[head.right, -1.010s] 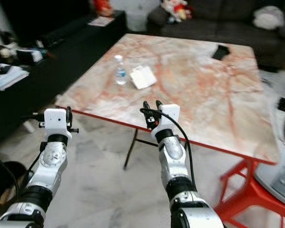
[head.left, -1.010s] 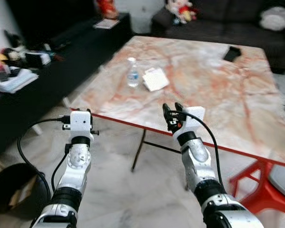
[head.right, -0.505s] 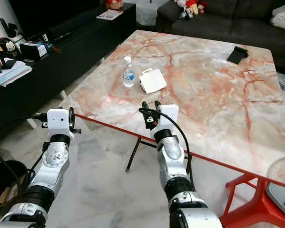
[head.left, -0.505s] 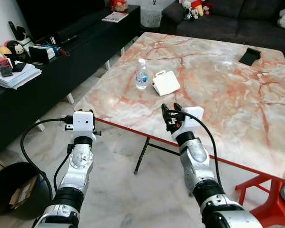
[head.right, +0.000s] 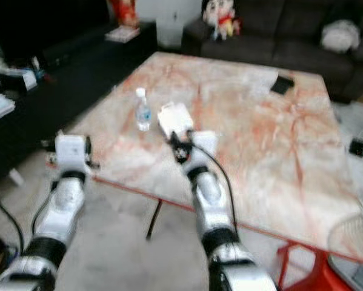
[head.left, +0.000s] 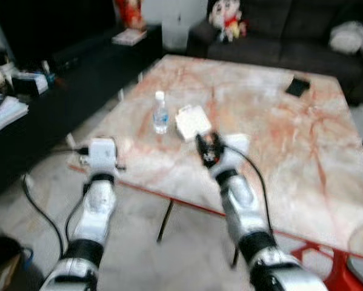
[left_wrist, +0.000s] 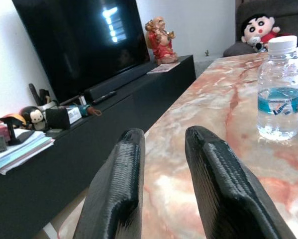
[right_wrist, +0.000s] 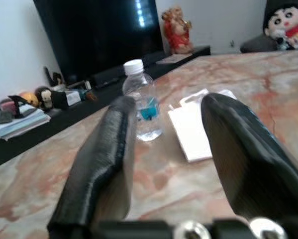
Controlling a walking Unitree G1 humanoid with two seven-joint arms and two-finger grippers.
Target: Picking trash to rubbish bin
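Left eye view, lower half of the frame: both silver arms reach toward the near edge of the marble table (head.left: 302, 157). The left gripper (left_wrist: 161, 144) sits at lower left by the table's near corner, empty, its two black fingers parted by a moderate gap. The right gripper (right_wrist: 168, 129), near frame centre over the tabletop, is spread wide and holds nothing.

Centre of the frame, just beyond the right gripper: the task's things, a small water bottle (head.left: 160, 113) standing upright with its white cap on, and just beside it a flat white packet (head.left: 192, 122) lying on the marble. The bottle appears to hold a little clear liquid near its base. Whether the packet holds anything cannot be told.

Judged step: approach before the first pick. A sound grasp would bring the right gripper level with the bottle's label band, fingers either side, closing gently so the light bottle does not tip or skid.

Upper right: a small dark object (head.left: 297, 86) lies on the far tabletop; a sofa (head.left: 290, 30) stands behind.
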